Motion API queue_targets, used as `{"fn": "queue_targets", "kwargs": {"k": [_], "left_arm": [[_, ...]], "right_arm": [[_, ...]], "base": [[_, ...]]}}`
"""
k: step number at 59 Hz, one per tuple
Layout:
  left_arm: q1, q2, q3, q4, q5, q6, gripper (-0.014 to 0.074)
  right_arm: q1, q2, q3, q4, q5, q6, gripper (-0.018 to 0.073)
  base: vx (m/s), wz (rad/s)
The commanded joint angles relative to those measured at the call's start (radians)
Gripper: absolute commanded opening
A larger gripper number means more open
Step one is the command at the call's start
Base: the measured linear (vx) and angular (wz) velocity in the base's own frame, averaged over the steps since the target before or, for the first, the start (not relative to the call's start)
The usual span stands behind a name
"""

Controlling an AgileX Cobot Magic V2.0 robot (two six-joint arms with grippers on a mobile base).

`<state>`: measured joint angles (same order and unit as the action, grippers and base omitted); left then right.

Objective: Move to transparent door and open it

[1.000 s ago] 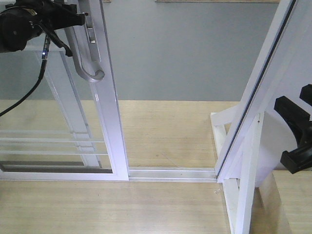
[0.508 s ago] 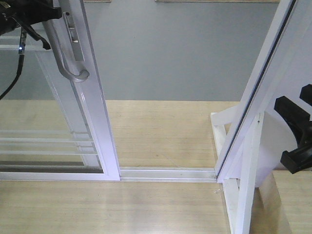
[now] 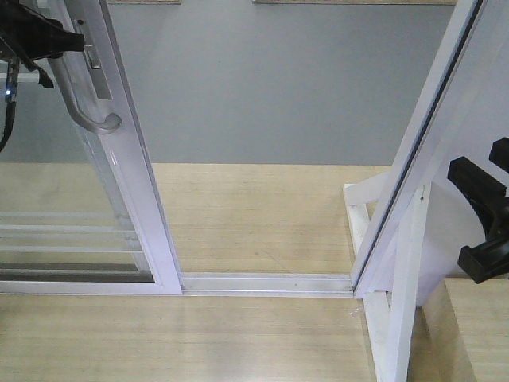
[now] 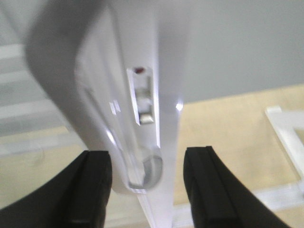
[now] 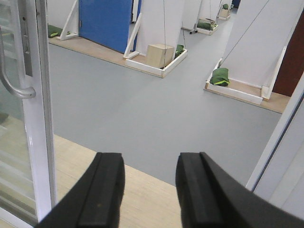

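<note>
Now left gripper (image 4: pixel 147 190) fingers (image 4: pixel 92 190) straddle handle (image 4: pixel 66 76).

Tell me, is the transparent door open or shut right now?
Open: the transparent door stands far left of the jamb, leaving bare track between.

the transparent door (image 3: pixel 71 199), white-framed glass with a curved grey handle (image 3: pixel 83 103), stands upright, slid left, doorway open.

The front view's top-left edge is cropping the black left gripper (image 3: pixel 36 36), while the curved silver-grey pull handle (image 4: pixel 61 90) is blurring in the wrist view.
</note>
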<state>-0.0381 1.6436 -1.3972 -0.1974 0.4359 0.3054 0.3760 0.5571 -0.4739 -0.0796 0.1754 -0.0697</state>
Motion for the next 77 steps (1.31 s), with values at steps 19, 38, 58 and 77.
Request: {"fn": "queue_targets", "kwargs": {"k": [19, 38, 58, 77], "left_arm": [[-0.004, -0.263, -0.028, -0.175, 0.148, 0.141, 0.0373], [-0.004, -0.512, 0.270, -0.285, 0.201, 0.148, 0.0373], [-0.004, -0.931, 0.578, -0.268, 0.161, 0.106, 0.0373], [-0.004, -1.148, 0.582, -0.169, 0.160, 0.102, 0.0096]], "right_arm": [[-0.005, 0.007, -0.029, -0.006, -0.082, -0.009, 0.0344], [-0.005, 0.007, -0.029, -0.006, -0.082, -0.009, 0.0344], [-0.005, 0.007, -0.029, -0.006, -0.083, -0.009, 0.0344], [-0.005, 0.007, -0.029, -0.006, -0.083, -0.009, 0.0344]], "base": [[0.00, 0.00], [0.00, 0.00], [0.00, 0.00], [0.00, 0.00]]}}
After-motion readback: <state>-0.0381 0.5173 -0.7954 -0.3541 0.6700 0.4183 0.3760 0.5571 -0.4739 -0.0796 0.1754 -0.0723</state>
